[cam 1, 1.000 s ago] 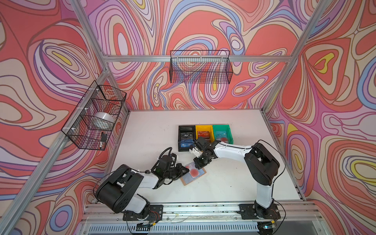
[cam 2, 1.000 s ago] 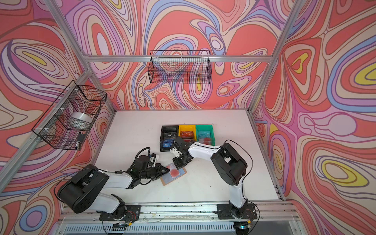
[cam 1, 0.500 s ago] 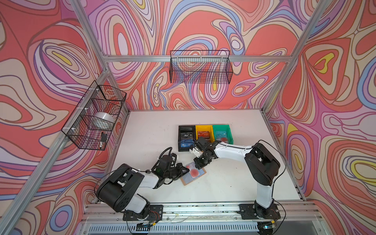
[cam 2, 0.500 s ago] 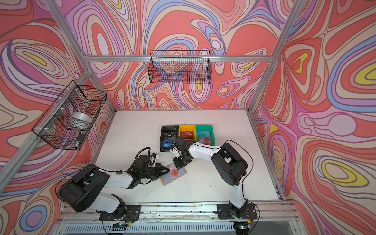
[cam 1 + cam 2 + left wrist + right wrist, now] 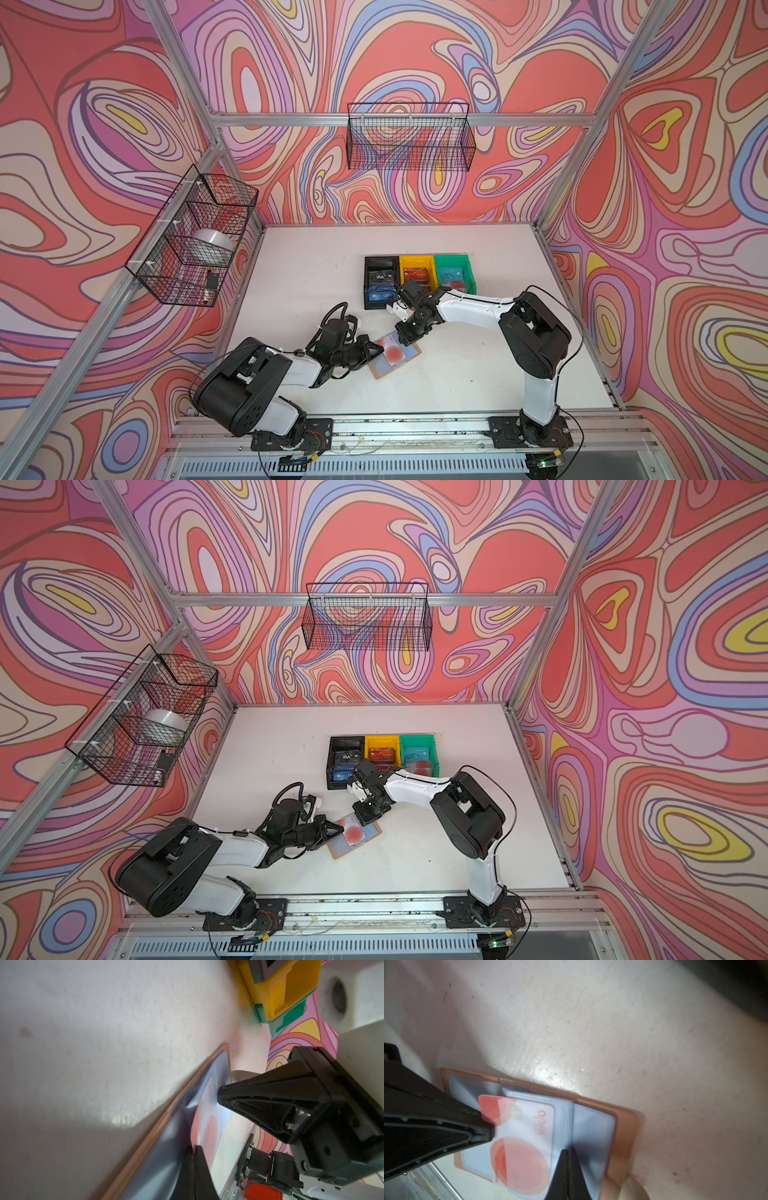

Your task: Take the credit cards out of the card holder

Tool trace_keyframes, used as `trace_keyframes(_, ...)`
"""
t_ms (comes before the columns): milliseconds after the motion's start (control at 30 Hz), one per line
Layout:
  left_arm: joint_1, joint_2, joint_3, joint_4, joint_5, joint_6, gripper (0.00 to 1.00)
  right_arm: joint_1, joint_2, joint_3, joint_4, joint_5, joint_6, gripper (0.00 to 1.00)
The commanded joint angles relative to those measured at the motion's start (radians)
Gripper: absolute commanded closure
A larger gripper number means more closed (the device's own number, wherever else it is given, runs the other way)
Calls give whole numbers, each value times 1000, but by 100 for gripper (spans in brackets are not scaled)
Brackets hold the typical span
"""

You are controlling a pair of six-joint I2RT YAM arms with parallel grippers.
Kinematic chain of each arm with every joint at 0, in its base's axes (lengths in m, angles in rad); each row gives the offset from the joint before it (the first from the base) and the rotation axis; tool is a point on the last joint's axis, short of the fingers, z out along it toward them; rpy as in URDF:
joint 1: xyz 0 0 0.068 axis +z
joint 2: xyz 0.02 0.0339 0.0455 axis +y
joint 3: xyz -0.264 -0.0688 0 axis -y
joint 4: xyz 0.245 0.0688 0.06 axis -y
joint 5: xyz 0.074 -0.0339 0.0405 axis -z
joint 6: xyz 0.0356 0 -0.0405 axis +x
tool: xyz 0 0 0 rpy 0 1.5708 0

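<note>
Looking at your two grippers, you can see that each one has its own job on the open card holder (image 5: 409, 358), which lies flat on the table (image 5: 457, 374) directly under both tips. Your left gripper (image 5: 195, 1159) has its jaws closed on the edge of the pale card with red circles (image 5: 525, 1136). This card sits partly out of its clear sleeve (image 5: 591, 1126), so I judge that you are in the middle of drawing it toward the left wrist. Your right gripper (image 5: 568, 1159) has its jaws together on the edge of the clear sleeve pages. Its tip pinches the sleeve pages just beside the card, probably so that the holder does not slide along with the card. Beyond the right wrist, the black bin (image 5: 372, 305), yellow bin (image 5: 417, 258) and green bin (image 5: 471, 278) already hold other cards.
</note>
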State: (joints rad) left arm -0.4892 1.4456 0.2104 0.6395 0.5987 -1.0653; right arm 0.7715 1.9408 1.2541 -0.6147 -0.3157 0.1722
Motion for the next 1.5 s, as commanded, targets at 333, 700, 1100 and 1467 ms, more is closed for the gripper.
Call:
trace_keyframes(333, 71, -310, -7, -511, -63, 117, 100, 9, 64, 4, -114, 13, -22, 95)
trace_keyframes(700, 92, -650, 45, -889, -172, 163, 100, 9, 37, 50, -189, 103, -35, 94)
trace_keyframes(1100, 93, -495, 0, -696, -112, 134, 100, 9, -3, 48, -217, 154, -34, 93)
trace_keyframes(1467, 93, -516, -8, -713, -129, 136, 100, 9, 5, 50, -217, 140, -33, 93)
